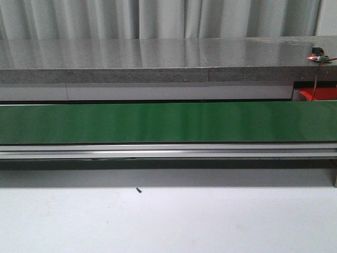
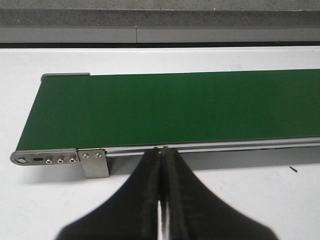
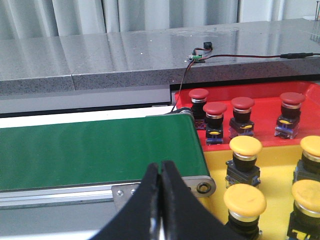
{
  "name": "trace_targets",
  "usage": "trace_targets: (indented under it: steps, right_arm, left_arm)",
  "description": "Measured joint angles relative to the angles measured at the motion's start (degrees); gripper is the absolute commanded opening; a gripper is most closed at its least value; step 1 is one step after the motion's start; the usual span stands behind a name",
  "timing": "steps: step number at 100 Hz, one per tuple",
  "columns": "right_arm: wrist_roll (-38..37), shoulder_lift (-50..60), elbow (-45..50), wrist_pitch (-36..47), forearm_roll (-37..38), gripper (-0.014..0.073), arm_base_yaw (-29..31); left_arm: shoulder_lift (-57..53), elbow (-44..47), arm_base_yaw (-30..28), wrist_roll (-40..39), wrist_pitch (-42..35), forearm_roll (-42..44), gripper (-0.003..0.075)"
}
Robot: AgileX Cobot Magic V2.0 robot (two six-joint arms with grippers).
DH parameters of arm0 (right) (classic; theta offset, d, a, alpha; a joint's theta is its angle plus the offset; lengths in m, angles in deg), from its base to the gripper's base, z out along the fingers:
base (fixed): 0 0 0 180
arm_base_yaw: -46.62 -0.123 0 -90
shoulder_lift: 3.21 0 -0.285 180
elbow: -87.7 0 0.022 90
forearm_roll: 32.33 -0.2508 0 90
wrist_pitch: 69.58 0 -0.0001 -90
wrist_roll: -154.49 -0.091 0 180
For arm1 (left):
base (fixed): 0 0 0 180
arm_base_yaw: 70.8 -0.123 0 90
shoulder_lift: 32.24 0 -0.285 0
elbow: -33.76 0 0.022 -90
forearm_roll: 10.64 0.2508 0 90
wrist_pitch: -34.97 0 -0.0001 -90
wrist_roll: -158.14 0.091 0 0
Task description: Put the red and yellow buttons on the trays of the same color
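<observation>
I kept both claws pressed together, left (image 2: 161, 165) and right (image 3: 160, 172), waiting over an empty belt (image 1: 158, 122). Red buttons (image 3: 215, 109) already stood on the red tray (image 3: 265, 107), yellow buttons (image 3: 245, 146) on the yellow tray (image 3: 275, 175).

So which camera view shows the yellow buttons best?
The right wrist view. Four yellow buttons stand there on the yellow tray, beside the green belt's end, though two are cut by the picture's edge. The front view shows only a corner of the red tray; the left wrist view shows no buttons.
</observation>
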Motion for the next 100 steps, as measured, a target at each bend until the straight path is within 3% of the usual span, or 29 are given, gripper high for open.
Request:
trace_targets:
  steps: [28,57,72,100]
  right_arm:
    - [0.0,0.0,0.0,0.0,0.0,-0.0117,0.0]
    - [0.0,0.0,0.0,0.0,0.0,-0.0117,0.0]
    - [0.0,0.0,0.0,0.0,0.0,-0.0117,0.0]
    - [0.0,0.0,0.0,0.0,0.0,-0.0117,0.0]
  left_arm:
    - [-0.1,0.3,0.0,-4.0,-3.0,3.4,-0.002]
    - [-5.5,10.9,0.6,-7.4,-25.6,8.2,-0.002]
    - [-10.0,16.9,1.7,-13.0,-27.7,12.6,-0.002]
    - [-19.5,26.8,1.8,-14.4,-32.8,14.9,-0.002]
